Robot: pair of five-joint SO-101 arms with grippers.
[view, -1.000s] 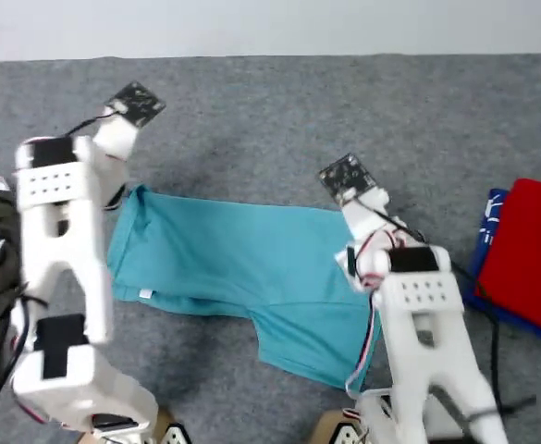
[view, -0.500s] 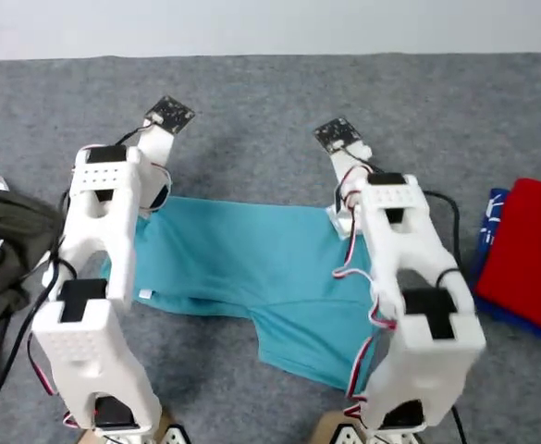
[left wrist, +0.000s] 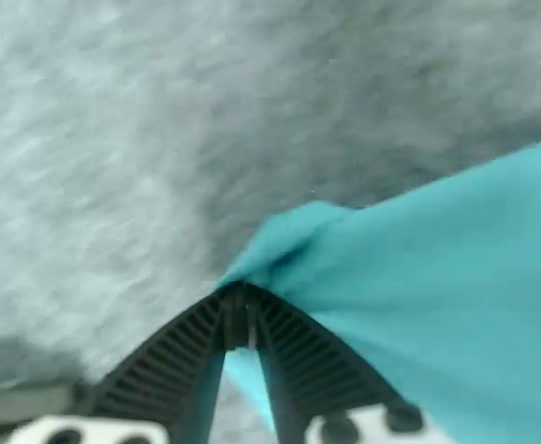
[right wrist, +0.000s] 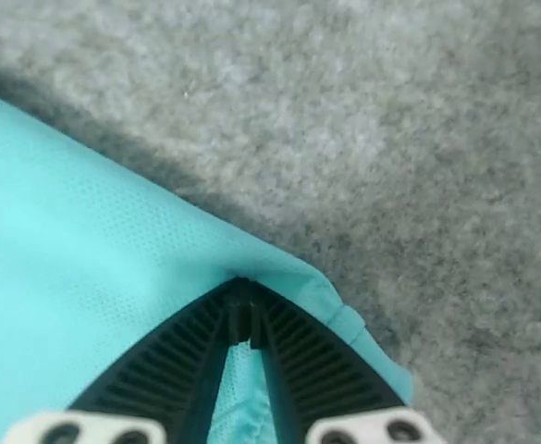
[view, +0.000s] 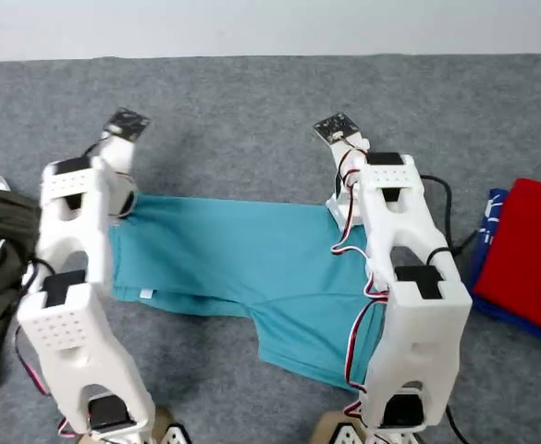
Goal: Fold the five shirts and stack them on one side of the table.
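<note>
Forward over shirt [view: 252,264]: left arm [view: 70,217], right arm [view: 396,217]

soft, even light falls from above in the high view, bright but flat. the arms [view: 67,240] cast only faint, diffuse shadows on the teal shirt [view: 252,259] and the grey table [view: 252,102]. in the left wrist view the table smears into blurred streaks, and a dark shadow hugs the shirt's edge. in the right wrist view the table's grain reads clearly, with a shadow band beside the hem.
</note>
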